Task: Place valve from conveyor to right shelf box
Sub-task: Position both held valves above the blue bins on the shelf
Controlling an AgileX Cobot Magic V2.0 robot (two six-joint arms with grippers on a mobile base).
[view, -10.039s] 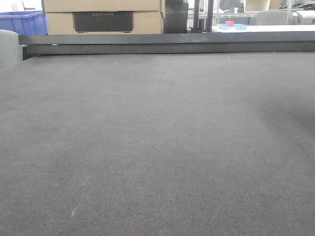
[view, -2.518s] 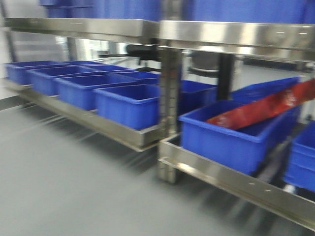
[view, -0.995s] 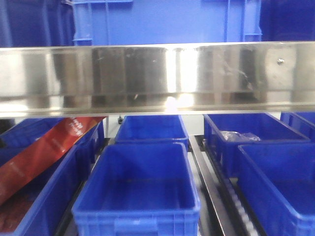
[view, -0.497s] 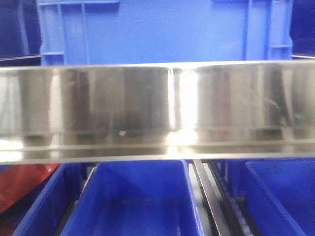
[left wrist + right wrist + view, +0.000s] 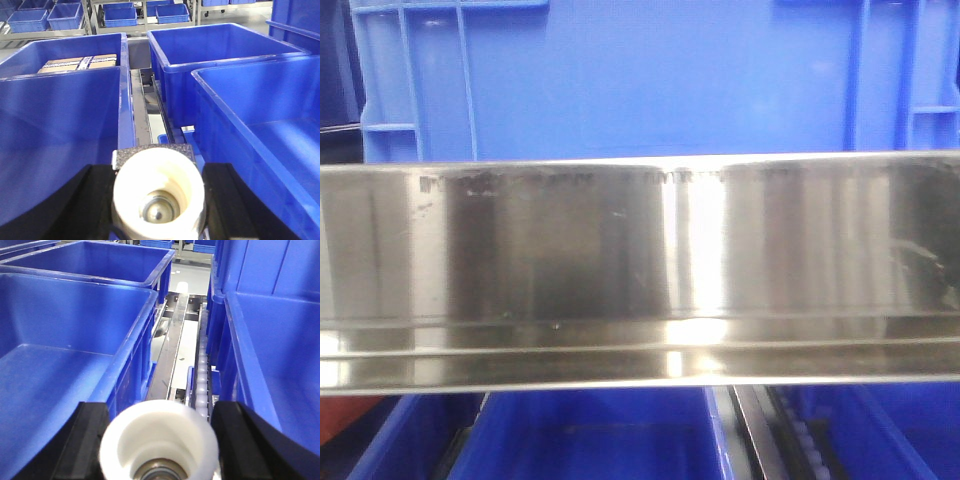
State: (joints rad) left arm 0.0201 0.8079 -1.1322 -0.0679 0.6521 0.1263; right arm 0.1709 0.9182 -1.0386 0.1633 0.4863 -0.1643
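We have drawn closer: the shelf rail (image 5: 640, 265) now fills the front view. The left fingers (image 5: 92, 202) clench a valve (image 5: 159, 192), the right fingers (image 5: 85, 442) another valve (image 5: 159, 440), both among blue boxes (image 5: 127, 335); release seems near.

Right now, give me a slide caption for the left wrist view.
Left gripper holds valve over the gap between blue shelf boxes.

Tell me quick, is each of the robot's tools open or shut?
Left tool: shut on a metal valve with a cream round base.
Right tool: shut on another valve with a white cup-shaped base.
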